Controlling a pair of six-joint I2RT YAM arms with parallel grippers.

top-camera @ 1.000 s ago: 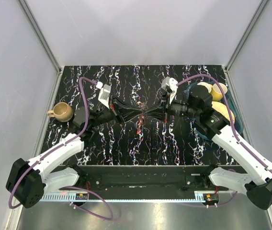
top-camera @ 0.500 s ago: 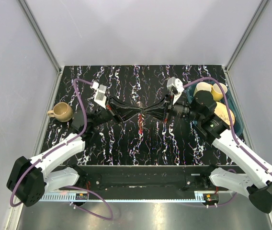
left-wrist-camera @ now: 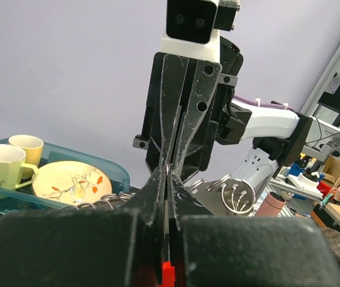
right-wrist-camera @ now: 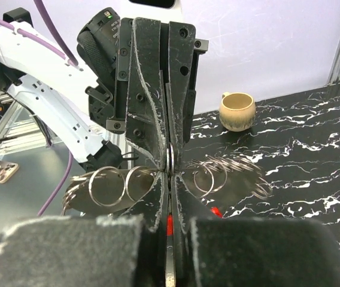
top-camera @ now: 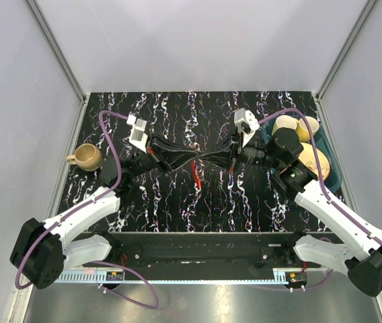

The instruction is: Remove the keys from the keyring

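Note:
My left gripper [top-camera: 192,160] and right gripper [top-camera: 204,159] meet tip to tip above the middle of the table. Both are shut on the small bunch between them. In the right wrist view my right gripper [right-wrist-camera: 170,174] pinches a flat silver key [right-wrist-camera: 170,272] seen edge-on, and the thin keyring [right-wrist-camera: 170,160] sits at the tips of the left fingers [right-wrist-camera: 149,107]. In the left wrist view my left gripper [left-wrist-camera: 168,174] is shut on the thin metal, facing the right fingers [left-wrist-camera: 185,101]. The red elongated piece [top-camera: 198,176] hangs below the tips; it also shows in the left wrist view [left-wrist-camera: 167,274].
A tan mug [top-camera: 87,157] stands at the table's left edge, also in the right wrist view [right-wrist-camera: 237,110]. A blue bin [top-camera: 335,179] at the right edge holds pale cups [top-camera: 306,127] and a plate [top-camera: 314,159]. Grey walls close in the table on three sides.
Both grippers stayed tip to tip on the bunch. The left wrist and the right wrist rose slightly. The red piece still hangs below.

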